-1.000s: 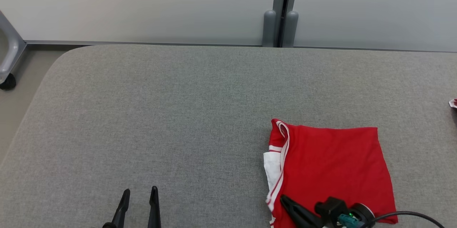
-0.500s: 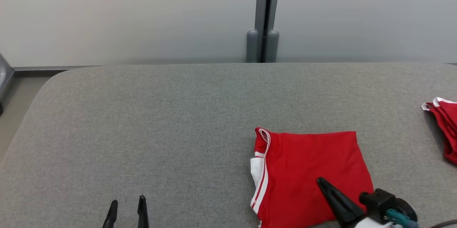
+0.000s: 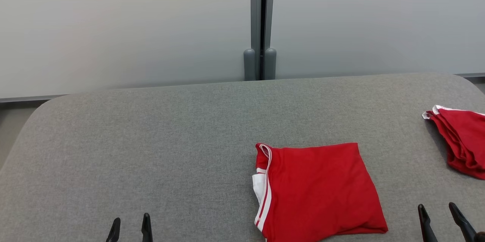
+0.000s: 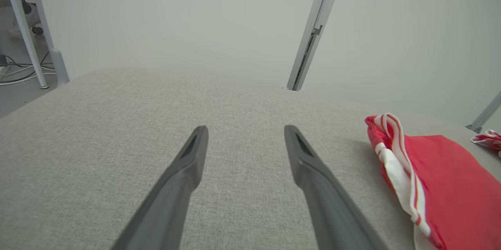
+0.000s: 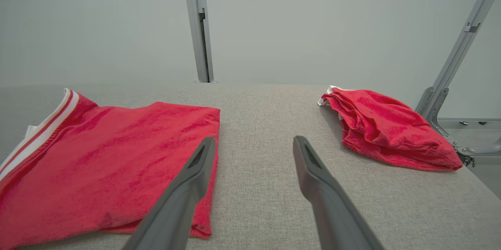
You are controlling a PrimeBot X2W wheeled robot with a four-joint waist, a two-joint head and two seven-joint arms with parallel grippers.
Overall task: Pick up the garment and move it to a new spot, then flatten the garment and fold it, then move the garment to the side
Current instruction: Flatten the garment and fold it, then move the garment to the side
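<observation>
**Sitting folded near the front edge, both grippers off it**

The red garment (image 3: 318, 191) is lying flat on the gray worktop (image 3: 151, 151), folded into a rough square. It's right of the middle and close to the front edge. The side with the white-and-red striped trim faces left, and a bit of white fabric pokes out there.

The left gripper (image 3: 130, 217) is down at the front edge, left of the middle and well apart from the garment. Its fingers are spread with nothing between them. The left wrist view has it over bare gray fabric, with the garment's striped side off to one side.

The right gripper (image 3: 436, 206) is also at the front edge, just beside the garment's near right corner. Its fingers are spread too and hold nothing. In the right wrist view one finger overlaps the garment's edge, but it doesn't actually touch.

There's also a crumpled red cloth (image 3: 460, 139) bunched up at the right edge, well apart from the folded garment, with the right gripper pointing at the bare strip between them. Behind the back edge is a pale wall with a gray post (image 3: 260, 26).
</observation>
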